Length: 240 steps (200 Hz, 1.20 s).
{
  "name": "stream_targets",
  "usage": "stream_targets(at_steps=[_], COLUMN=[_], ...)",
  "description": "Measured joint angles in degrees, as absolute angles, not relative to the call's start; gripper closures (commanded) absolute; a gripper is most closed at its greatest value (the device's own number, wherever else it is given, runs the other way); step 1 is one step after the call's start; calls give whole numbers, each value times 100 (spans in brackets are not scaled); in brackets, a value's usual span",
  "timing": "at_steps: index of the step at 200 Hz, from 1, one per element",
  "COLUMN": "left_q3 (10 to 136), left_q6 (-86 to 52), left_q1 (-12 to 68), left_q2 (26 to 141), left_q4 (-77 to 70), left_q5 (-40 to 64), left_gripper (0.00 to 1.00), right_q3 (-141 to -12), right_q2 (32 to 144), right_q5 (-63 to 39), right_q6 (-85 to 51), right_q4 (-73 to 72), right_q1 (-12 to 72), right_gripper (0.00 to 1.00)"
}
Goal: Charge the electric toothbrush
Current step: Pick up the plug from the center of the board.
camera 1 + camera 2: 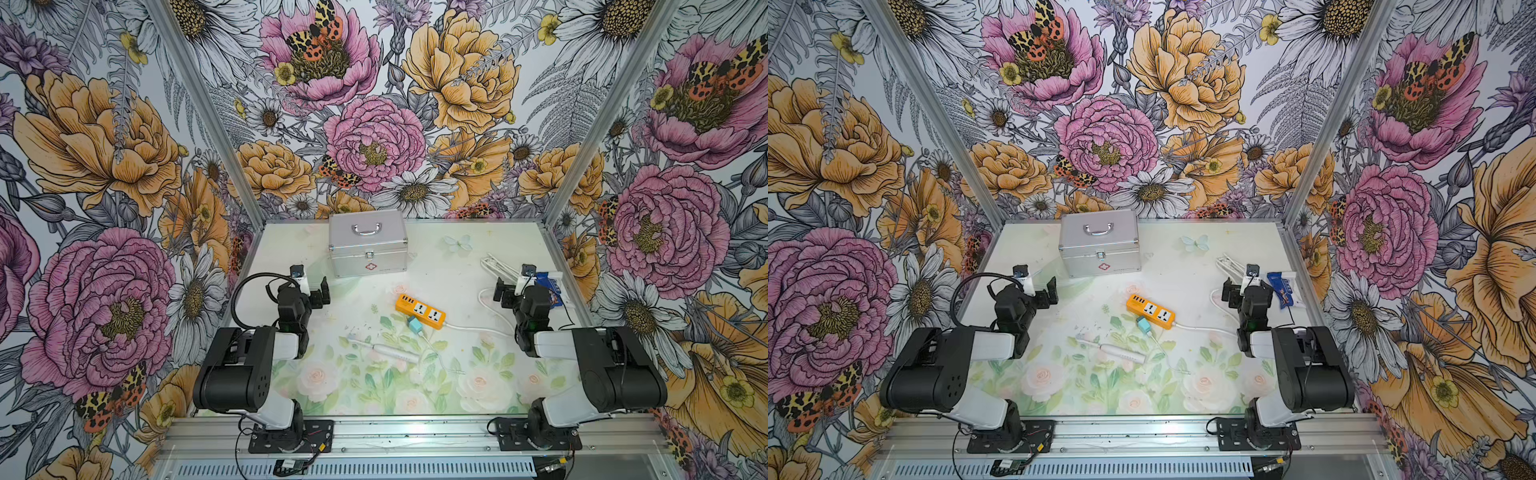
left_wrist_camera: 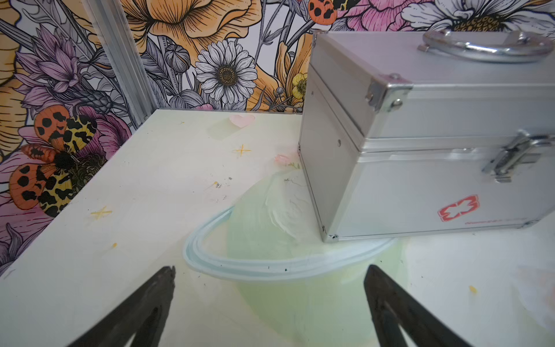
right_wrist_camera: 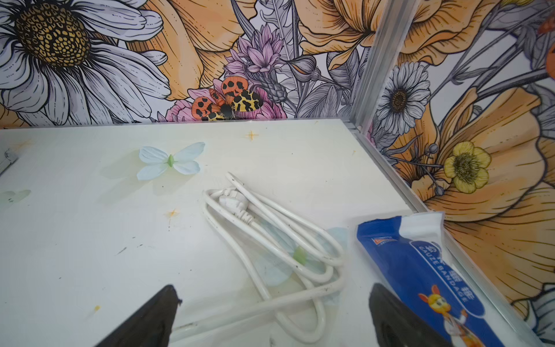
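The electric toothbrush (image 1: 384, 351) (image 1: 1115, 351) is a slim white wand lying flat on the floral mat, bristle head toward the left arm. Just beyond it a teal adapter (image 1: 414, 325) (image 1: 1145, 325) lies against the orange power strip (image 1: 419, 310) (image 1: 1150, 311), and its thin white cable (image 1: 437, 355) trails toward the front. My left gripper (image 1: 319, 293) (image 1: 1049, 293) (image 2: 270, 269) stands open and empty at the left, well back from the toothbrush. On the right, my right gripper (image 1: 503, 294) (image 1: 1230, 293) (image 3: 274, 287) is open above a white cord. Neither wrist view shows the toothbrush.
A silver first-aid case (image 1: 368, 245) (image 1: 1098, 245) (image 2: 420, 135) stands at the back, close ahead of the left gripper. The strip's coiled white power cord (image 3: 270, 237) (image 1: 494, 266) and a blue gauze bandage pack (image 3: 420, 270) (image 1: 548, 286) lie by the right wall.
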State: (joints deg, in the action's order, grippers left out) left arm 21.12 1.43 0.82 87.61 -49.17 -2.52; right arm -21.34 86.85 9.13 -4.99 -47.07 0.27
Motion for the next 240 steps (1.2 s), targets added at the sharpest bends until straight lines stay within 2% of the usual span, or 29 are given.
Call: stream_targets(at_steps=[240], left_q3=[2139], left_q6=[191], left_q1=[84], left_q2=[8753], left_q4=[-4915], left_q5=[-292], left_gripper=[1], right_q3=[-2152], right_q2=[8685], right_q5=[825], right_q6=[-502], right_q4=[-4705], right_q1=[-25], right_gripper=[0])
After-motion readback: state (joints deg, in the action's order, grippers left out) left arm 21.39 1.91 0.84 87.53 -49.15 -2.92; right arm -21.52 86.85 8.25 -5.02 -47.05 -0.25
